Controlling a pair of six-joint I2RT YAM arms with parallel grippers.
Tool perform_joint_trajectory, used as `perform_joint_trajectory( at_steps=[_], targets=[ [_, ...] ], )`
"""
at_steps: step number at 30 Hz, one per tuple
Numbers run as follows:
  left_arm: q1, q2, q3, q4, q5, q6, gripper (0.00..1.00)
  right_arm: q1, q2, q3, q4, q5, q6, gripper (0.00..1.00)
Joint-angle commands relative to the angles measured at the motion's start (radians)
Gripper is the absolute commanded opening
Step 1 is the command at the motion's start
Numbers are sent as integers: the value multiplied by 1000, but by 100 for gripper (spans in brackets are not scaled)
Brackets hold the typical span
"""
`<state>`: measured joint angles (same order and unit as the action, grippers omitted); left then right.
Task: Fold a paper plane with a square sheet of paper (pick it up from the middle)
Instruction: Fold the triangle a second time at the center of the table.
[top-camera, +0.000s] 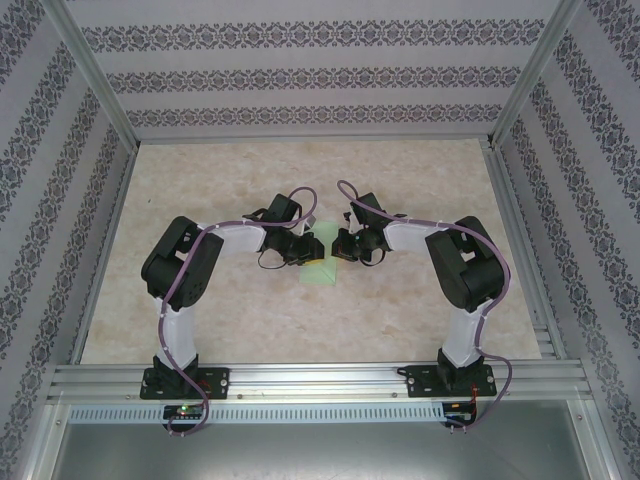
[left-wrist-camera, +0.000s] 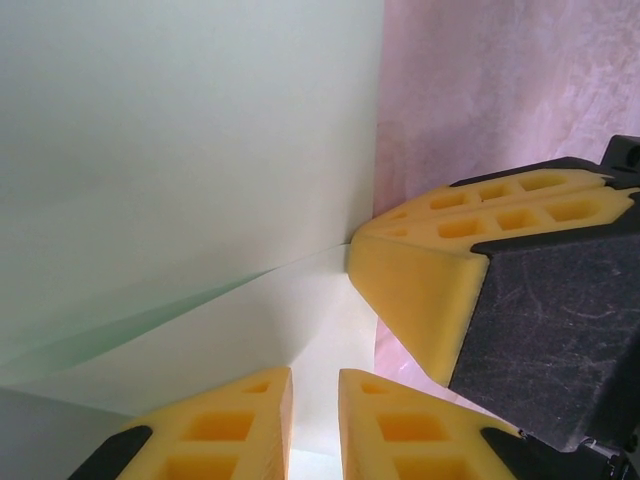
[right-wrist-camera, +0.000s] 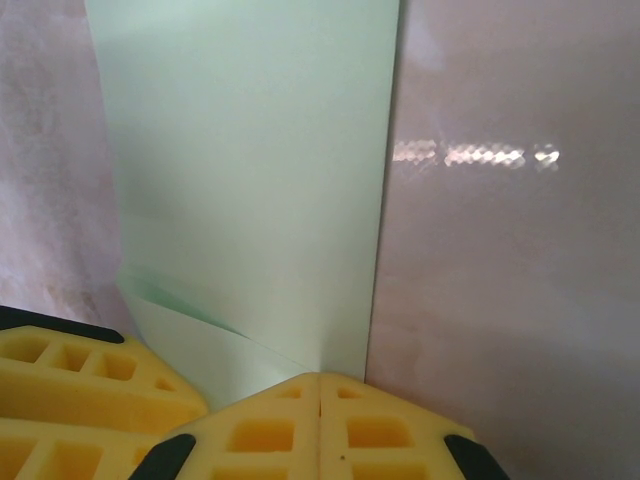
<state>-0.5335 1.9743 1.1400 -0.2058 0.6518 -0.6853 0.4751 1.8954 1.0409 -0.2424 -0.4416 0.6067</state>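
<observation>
Mint-green paper (right-wrist-camera: 250, 170) lies flat in the middle of the table (right-wrist-camera: 500, 300). Both arms reach inward so that their grippers meet over its middle. The sheet looks partly folded: one long edge runs dead straight, and a small flap (right-wrist-camera: 190, 350) is turned over at the corner beside the fingers.

The right gripper (right-wrist-camera: 320, 385) has its yellow fingers closed tip to tip, set right at the paper's edge where the flap's crease runs out. I cannot tell whether a layer is caught between them. The left gripper (left-wrist-camera: 315, 390) has its fingers only narrowly apart, with pale paper showing through the gap. I cannot make out whether they nip it or merely stand over it. The two grippers sit just beside each other, almost touching.

To my eye the step in hand is setting that crease. To do it well, I would use the closed right fingers as an anchor on the crease end. The left gripper would then sweep along the fold with light downward pressure, moving away from the anchor rather than toward it. Paper this thin will likely buckle if pushed, and the glossy table may let the whole sheet slide. Go slowly, keep the straight edge lined up, and mind the fingers, which are close enough to knock together.
</observation>
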Motion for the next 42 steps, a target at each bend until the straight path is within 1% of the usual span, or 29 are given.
perform_joint_trajectory(
  at_steps=[1, 12, 16, 18, 23, 26, 28, 34, 38, 42],
  targets=[
    [-13, 22, 0, -21, -17, 16, 20, -13, 31, 20, -14, 54, -3, 5],
    [-15, 38, -1, -39, -32, 12, 19, -15, 31, 21, -28, 67, -4, 5],
    [-16, 38, -3, -60, -53, 11, 18, -16, 22, 25, -34, 65, 1, 6],
    [-17, 38, -3, -79, -71, 11, 17, -18, 6, 33, -46, 59, 5, 8],
    [-16, 40, -12, -110, -101, 10, 16, -21, -96, 39, -73, 78, 19, 21],
    [-16, 40, -14, -110, -103, 7, 16, -20, -149, 32, -88, 98, 21, 22],
    [-16, 40, -15, -110, -104, 8, 16, -14, -167, 23, -91, 80, 19, 20],
    [-17, 40, -16, -112, -110, 8, 15, 50, -193, -22, -91, 38, 38, 9],
    [-17, 39, -20, -113, -118, 6, 15, 88, -211, -51, -88, 32, 53, 6],
    [-18, 40, -22, -116, -126, 5, 14, 122, -197, -63, -88, 21, 61, 5]
  ],
)
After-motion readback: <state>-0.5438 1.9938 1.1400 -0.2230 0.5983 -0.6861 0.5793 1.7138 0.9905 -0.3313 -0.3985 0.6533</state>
